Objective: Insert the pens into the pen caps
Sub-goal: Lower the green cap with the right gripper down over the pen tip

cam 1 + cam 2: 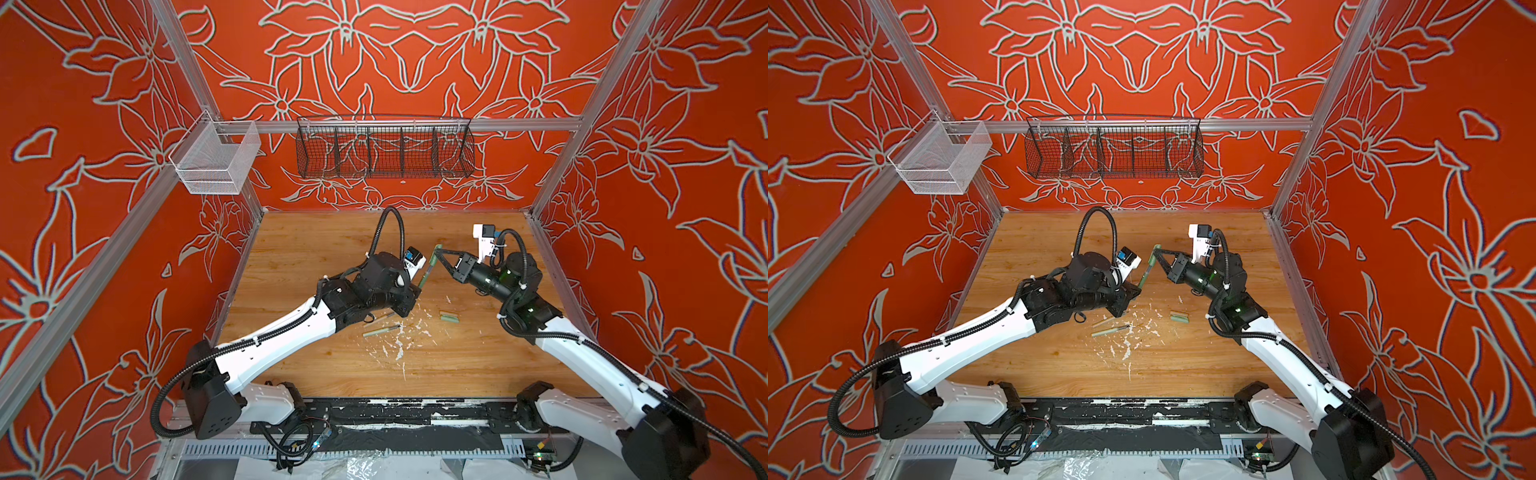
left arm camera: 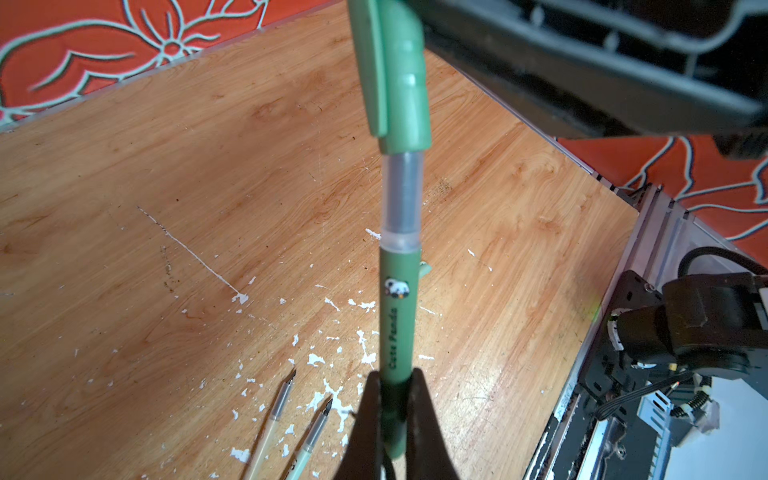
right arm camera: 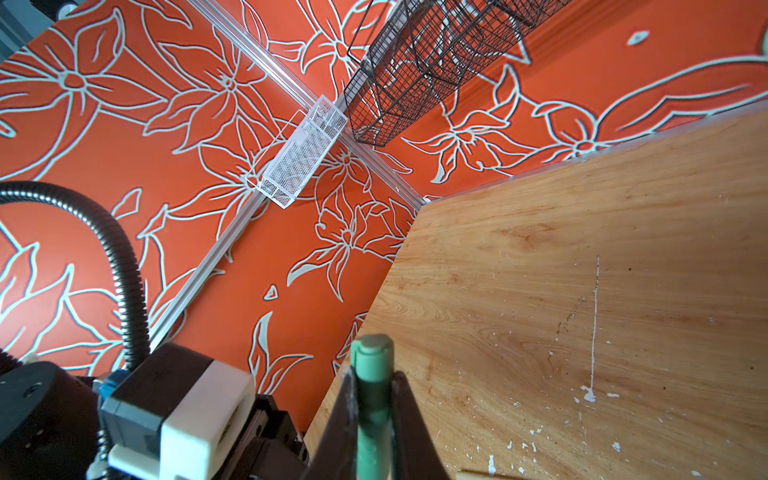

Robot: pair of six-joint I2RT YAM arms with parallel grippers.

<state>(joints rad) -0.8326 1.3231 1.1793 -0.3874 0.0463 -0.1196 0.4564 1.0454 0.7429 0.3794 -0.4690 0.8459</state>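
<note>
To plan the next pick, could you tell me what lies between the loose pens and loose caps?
Only white flecks on the bare table, between pens and caps; both top views show it.

You have bright, even light on the tabletop (image 1: 316, 249) in both top views, with only faint shadows beneath the arms (image 1: 282, 332). The wall pattern (image 1: 739, 257) picks up colour fringes toward the edges. In the wrist views, the left gripper (image 2: 395, 374) and right gripper (image 3: 376, 374) sit dark and blurred near the lens.
</note>
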